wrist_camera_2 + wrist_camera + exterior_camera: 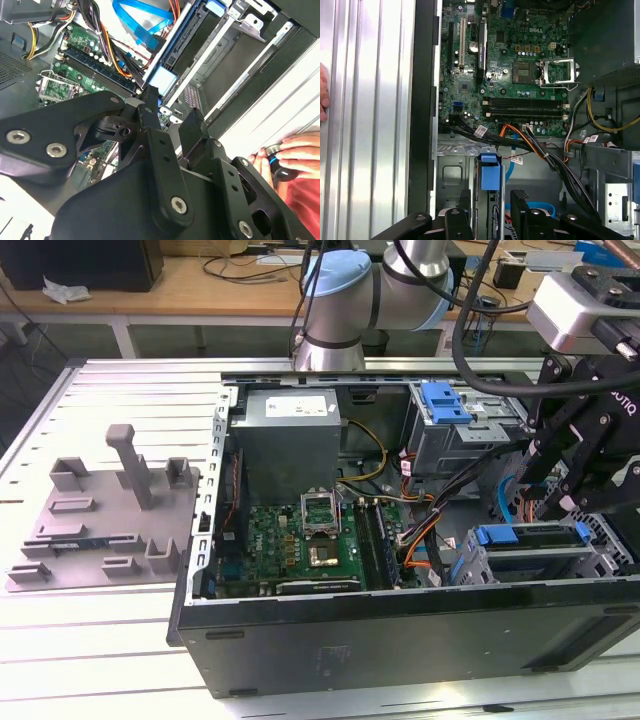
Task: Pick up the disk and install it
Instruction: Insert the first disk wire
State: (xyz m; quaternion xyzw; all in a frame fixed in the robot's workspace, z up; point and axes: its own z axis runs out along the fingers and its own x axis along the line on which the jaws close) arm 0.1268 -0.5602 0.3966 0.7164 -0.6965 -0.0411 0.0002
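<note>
The disk (535,534) sits in a grey drive cage (520,562) at the lower right of the exterior view, inside the open computer case (400,640). Its blue carrier frame runs along the upward-facing edge, with silver metal below. The first wrist view shows the frame's blue end piece (490,172).

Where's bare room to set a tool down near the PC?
Slatted table in front of the grey fixture plate, on the exterior view's left of the open case; also the strip behind the plate. Crowded: inside the case, cables fill the gap between motherboard and drive cages.
</note>
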